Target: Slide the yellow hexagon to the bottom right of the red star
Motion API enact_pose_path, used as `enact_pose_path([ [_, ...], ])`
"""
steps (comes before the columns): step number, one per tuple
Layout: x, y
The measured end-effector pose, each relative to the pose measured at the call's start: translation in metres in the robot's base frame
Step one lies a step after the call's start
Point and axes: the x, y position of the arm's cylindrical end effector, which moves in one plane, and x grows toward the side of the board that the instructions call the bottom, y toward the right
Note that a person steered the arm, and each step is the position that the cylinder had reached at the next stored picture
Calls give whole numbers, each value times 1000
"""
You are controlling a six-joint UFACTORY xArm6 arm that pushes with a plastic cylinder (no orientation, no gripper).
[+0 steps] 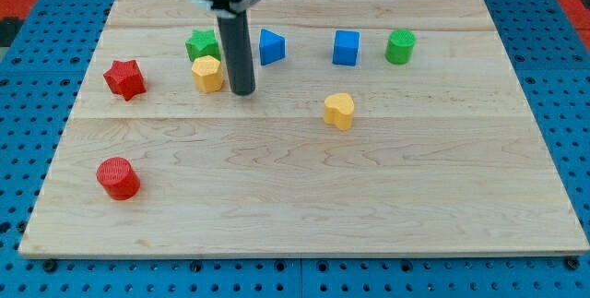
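The yellow hexagon (207,73) lies on the wooden board in the upper left part of the view. The red star (124,78) lies to its left, near the board's left edge, with a gap between them. My tip (242,91) rests on the board just right of the yellow hexagon, close to it; I cannot tell if it touches. The dark rod rises from there to the view's top.
A green star (200,44) sits just above the yellow hexagon. A blue block (271,47), a blue cube (346,47) and a green cylinder (400,46) line the upper row. A yellow heart-like block (338,111) lies mid-board. A red cylinder (118,178) is lower left.
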Motion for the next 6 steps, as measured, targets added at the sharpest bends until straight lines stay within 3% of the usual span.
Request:
enact_pose_path([
  [1, -38, -6],
  [2, -15, -43],
  [4, 76, -70],
  [5, 81, -48],
  [6, 37, -23],
])
